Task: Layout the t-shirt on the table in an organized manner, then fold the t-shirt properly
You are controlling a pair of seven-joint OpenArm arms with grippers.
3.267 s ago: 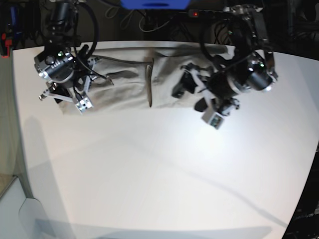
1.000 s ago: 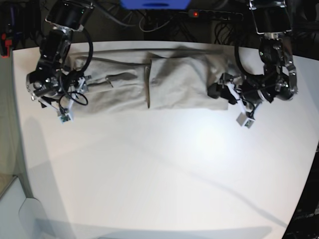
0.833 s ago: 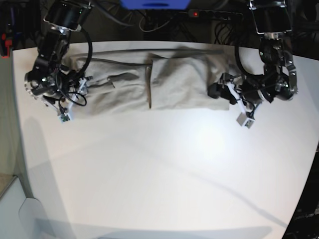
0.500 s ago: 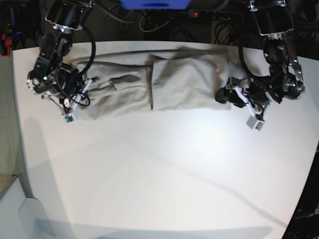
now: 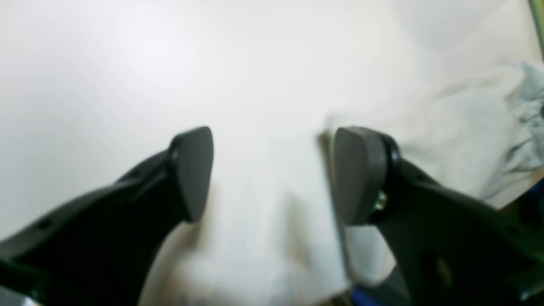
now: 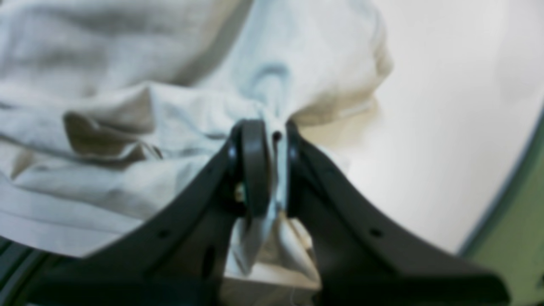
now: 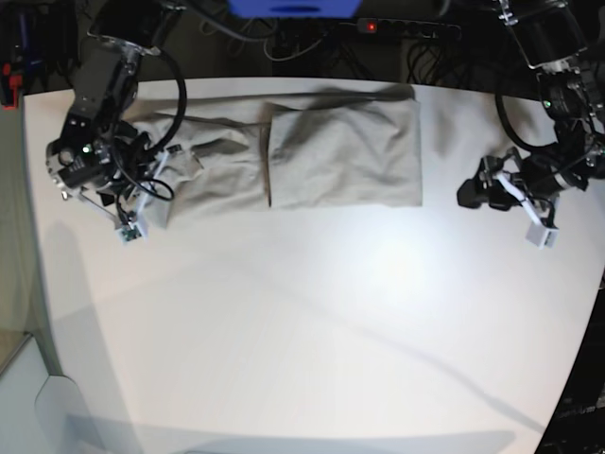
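You had the right pincer (image 6: 265, 170) clamped on a bunched fold of the t-shirt (image 7: 312, 156) at the shirt's end toward the bench's left edge in the base view; in the right wrist view the cloth (image 6: 127, 114) was pinched between the two closed jaws and gathered into creases just beyond them. Your left pincer (image 5: 272, 174) stood apart from the shirt on the opposite side, its jaws spread with nothing between them, hovering over bare bench (image 7: 312, 331). In its own view the shirt's edge (image 5: 467, 127) lay just beyond and to the side of one black fingertip (image 5: 357, 174), but the blur made it impossible to tell whether they touched.

You had one t-shirt, one bench and two pincers in view. The shirt lay stretched along the far side of the bench, with a crease running across it near the middle and rumpled cloth beside the right pincer (image 7: 142, 203).

Behind the bench, dark cables (image 7: 284, 38) and a blue object (image 7: 293, 8) sat at the far edge. Nothing lay on the bench between the left pincer (image 7: 510, 199) and the shirt.
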